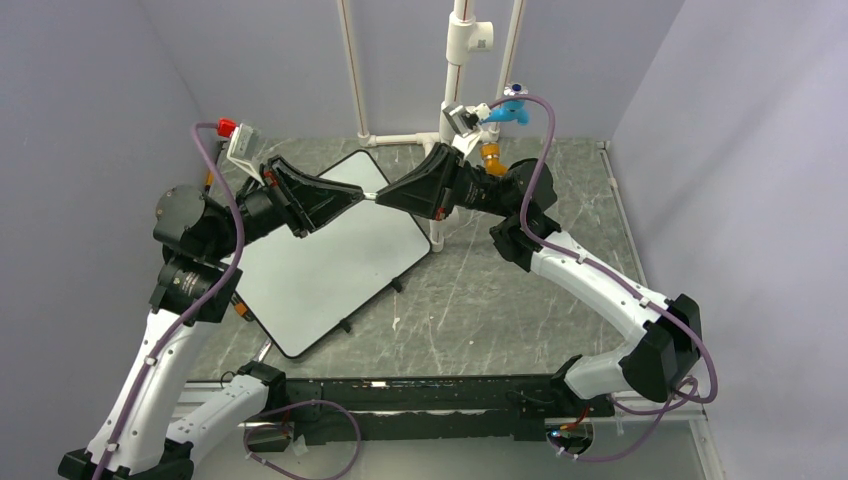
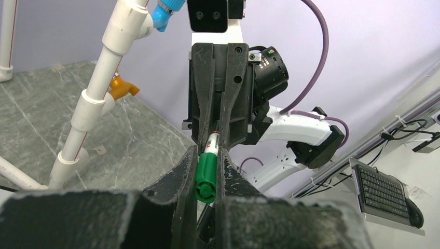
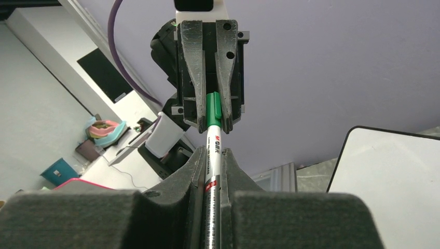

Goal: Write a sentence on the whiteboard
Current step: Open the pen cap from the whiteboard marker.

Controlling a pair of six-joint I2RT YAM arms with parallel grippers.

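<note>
The whiteboard (image 1: 330,270) lies flat and tilted on the grey table, left of centre; one corner (image 3: 394,176) also shows in the right wrist view. Its visible face is plain white, and the sentence is not in view. Above its far edge the two grippers meet tip to tip with a marker (image 1: 371,197) held level between them. My left gripper (image 2: 207,155) is shut on the marker's green cap (image 2: 206,174). My right gripper (image 3: 212,155) is shut on the marker's white and silver barrel (image 3: 213,145). The cap (image 3: 213,106) sits on the barrel's far end.
A white PVC pipe frame (image 1: 455,90) stands at the back, with an orange fitting (image 1: 490,155) and a blue piece (image 1: 512,112) near the right arm's wrist. Lilac walls close in three sides. The arms' black base rail (image 1: 420,410) runs along the near edge.
</note>
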